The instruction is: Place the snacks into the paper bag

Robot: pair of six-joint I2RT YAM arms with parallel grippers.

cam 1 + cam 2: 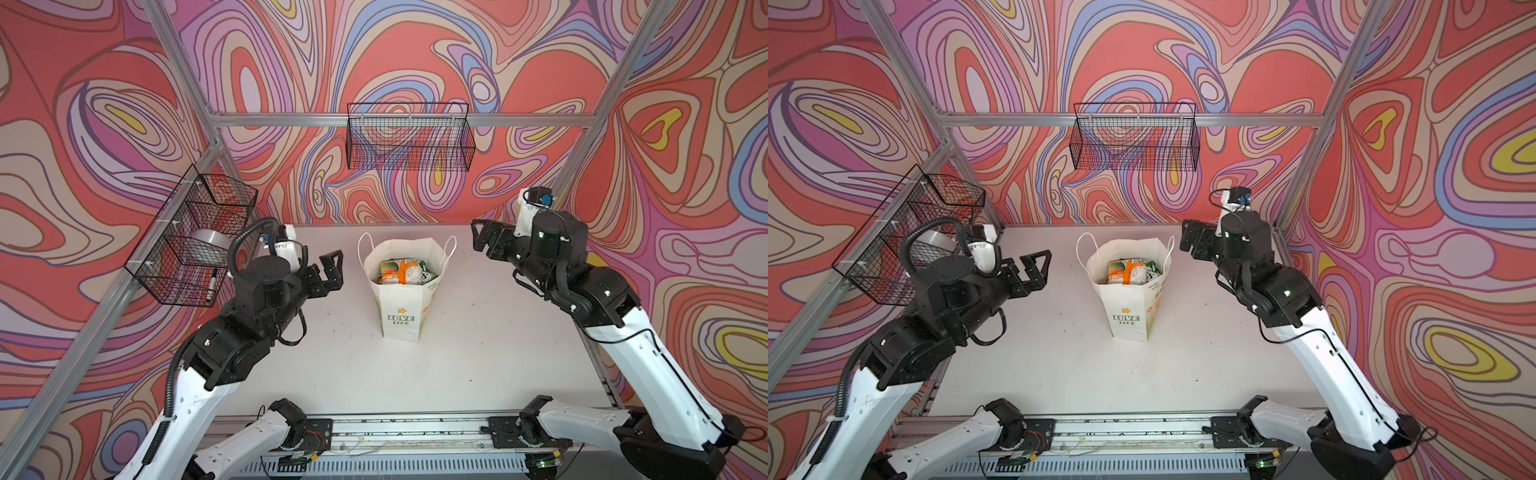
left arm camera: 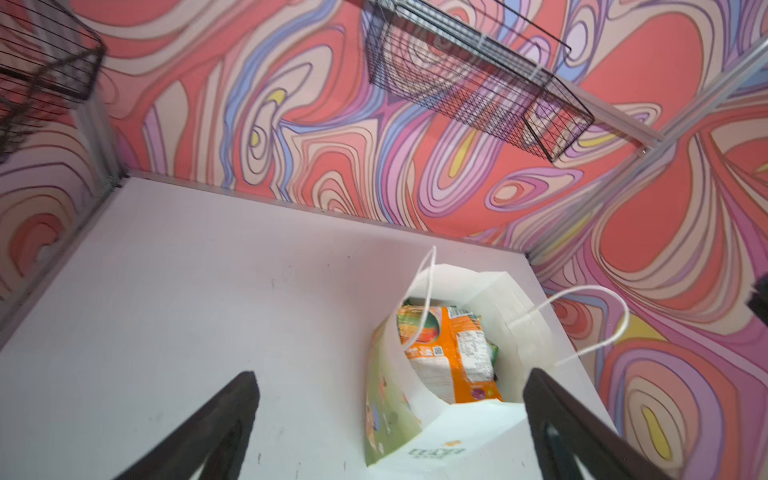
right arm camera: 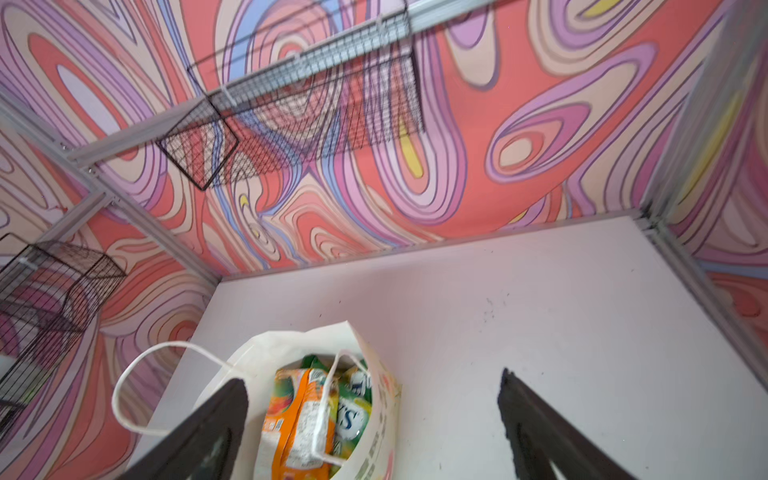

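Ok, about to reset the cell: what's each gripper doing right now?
Left gripper: open, holding nothing.
Right gripper: open, holding nothing.

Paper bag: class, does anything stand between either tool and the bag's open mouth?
Nothing visible does. The paper bag stands upright with its mouth open and the snacks inside. The left tool and the right tool are open, one on each side of it, with only the table surface between.
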